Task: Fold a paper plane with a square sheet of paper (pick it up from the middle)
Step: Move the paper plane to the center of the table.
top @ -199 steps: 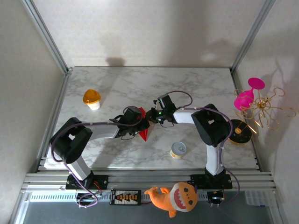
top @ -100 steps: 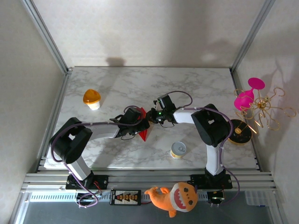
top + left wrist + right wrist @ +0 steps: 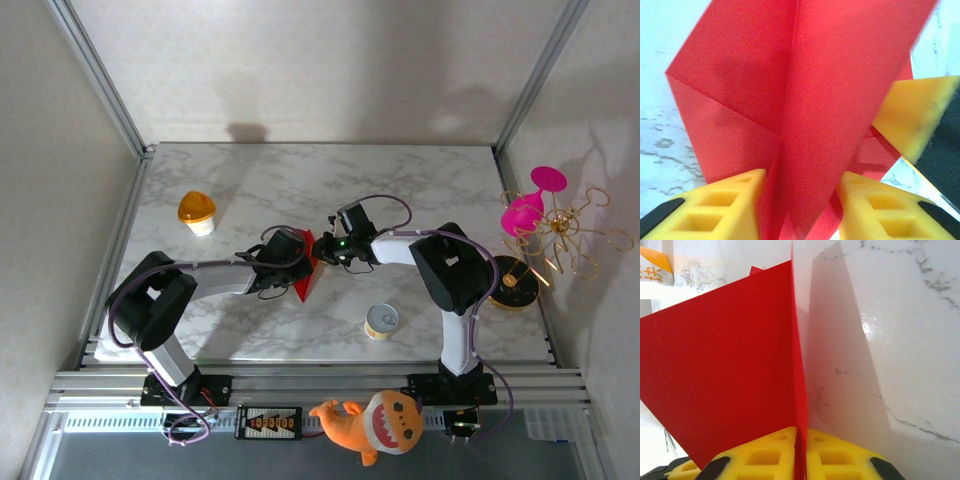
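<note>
One red sheet, right gripper pinching it

The square sheet of paper is thin, plain red and creased into a narrow pointed wedge. It stands upright along its centre crease near the middle of the marble table, tip toward the near edge, and a diagonal fold crosses one flap, probably the left.

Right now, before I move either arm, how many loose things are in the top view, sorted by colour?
Red: 1, folded paper
Orange: 2, lidded cup, shark plush
Yellow: 1, small tin
Pink: 1, goblet
Gold: 1, wire stand
Total: 6
</note>
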